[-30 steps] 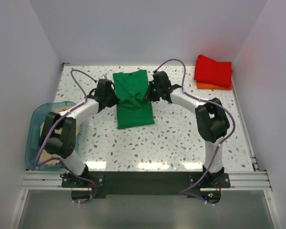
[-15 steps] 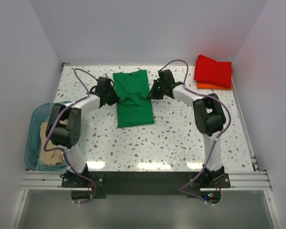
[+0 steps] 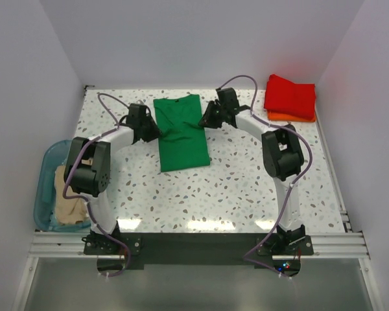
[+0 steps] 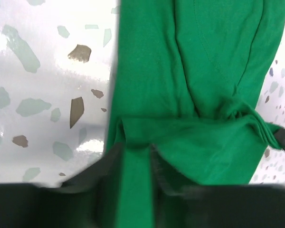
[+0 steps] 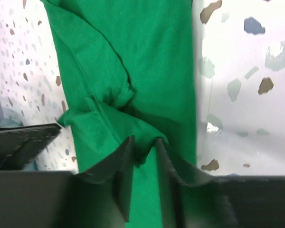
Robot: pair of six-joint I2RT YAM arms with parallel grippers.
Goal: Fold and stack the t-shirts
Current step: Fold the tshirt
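Left gripper (image 4: 135,148): jaws slightly spread astride a fold of the green t-shirt (image 3: 181,136). Right gripper (image 5: 145,141) straddles the opposite edge; whether it pinches the cloth cannot be determined

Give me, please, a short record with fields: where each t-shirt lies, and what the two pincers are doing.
green t-shirt: partly folded, flat on the table, between the pincers
orange t-shirt: far right corner, only its near edge shows
red t-shirt: folded, on top of the orange one
beige t-shirt: crumpled in the teal bin, left side
left pincer: at the green shirt's left edge, cloth between its fingers; grip unclear
right pincer: at the right edge, cloth between its fingers; grip unclear
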